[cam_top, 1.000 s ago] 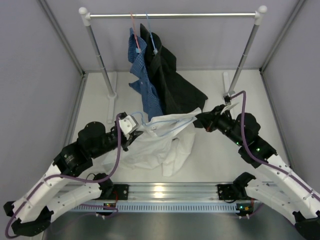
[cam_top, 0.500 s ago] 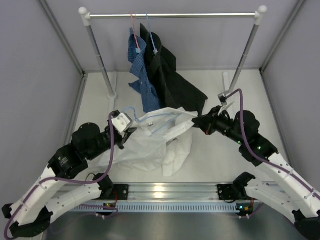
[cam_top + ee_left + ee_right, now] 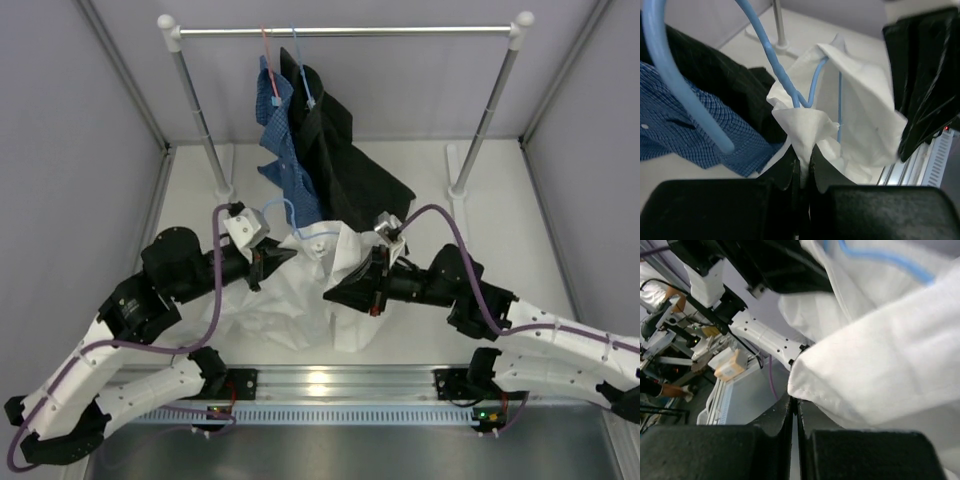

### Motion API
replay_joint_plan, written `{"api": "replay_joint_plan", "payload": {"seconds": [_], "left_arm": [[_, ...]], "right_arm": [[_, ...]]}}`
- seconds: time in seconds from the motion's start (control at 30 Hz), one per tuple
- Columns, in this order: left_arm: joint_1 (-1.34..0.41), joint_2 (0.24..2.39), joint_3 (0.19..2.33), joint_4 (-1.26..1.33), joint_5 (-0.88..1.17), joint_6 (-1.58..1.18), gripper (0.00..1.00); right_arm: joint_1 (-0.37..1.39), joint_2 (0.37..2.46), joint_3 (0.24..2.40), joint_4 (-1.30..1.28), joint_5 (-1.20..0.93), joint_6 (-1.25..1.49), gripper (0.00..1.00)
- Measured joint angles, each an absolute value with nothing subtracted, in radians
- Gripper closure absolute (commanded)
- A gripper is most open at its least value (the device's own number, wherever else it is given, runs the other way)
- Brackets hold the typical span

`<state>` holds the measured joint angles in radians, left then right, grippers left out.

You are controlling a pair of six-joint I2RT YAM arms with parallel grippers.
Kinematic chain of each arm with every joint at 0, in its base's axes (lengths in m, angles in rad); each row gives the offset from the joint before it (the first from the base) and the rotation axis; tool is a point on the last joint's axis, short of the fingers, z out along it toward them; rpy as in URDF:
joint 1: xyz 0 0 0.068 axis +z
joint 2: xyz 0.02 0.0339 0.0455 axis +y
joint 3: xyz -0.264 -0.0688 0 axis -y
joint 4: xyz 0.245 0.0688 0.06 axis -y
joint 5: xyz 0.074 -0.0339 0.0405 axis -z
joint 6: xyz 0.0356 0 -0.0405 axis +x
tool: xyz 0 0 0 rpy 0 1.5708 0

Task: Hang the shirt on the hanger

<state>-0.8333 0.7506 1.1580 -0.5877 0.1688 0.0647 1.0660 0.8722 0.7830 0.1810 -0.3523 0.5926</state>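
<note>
The shirt (image 3: 290, 305), hung above the worktop (image 3: 500, 230) on the hanger (image 3: 772, 57), is pinched near its collar by the left gripper (image 3: 270, 262). The right gripper (image 3: 335, 293), closed on a hem, has been swung inward, apparently to seat the second shoulder.

This is looking like a robotics lab test cell: plain grey panel walls (image 3: 60, 150) are closing in a white table (image 3: 430, 190), with an aluminium mounting rail (image 3: 330, 385) running along the bottom of the overhead view. A metal garment rack (image 3: 340, 31) is standing across the top. At the left of the right wrist view, cabled equipment (image 3: 665, 325) is crowding the space outside the cell.
</note>
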Motion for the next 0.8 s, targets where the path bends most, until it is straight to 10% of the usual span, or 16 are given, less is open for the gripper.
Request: {"api": "replay_joint_plan", "payload": {"seconds": [0.27,0.37,0.8], "left_arm": [[-0.833,0.686,1.235,-0.493,0.151,-0.021,1.0],[-0.833,0.699,1.244,-0.474,0.144,-0.031,1.0],[-0.831,0.749,1.206,-0.435,0.264,0.085,1.0]], "right_arm": [[1.162,0.891,0.72,0.192,-0.107,0.566,1.0],[1.164,0.881,0.72,0.181,-0.06,0.558,0.59],[1.172,0.478,0.864,-0.292,0.093,0.4,0.32]]}}
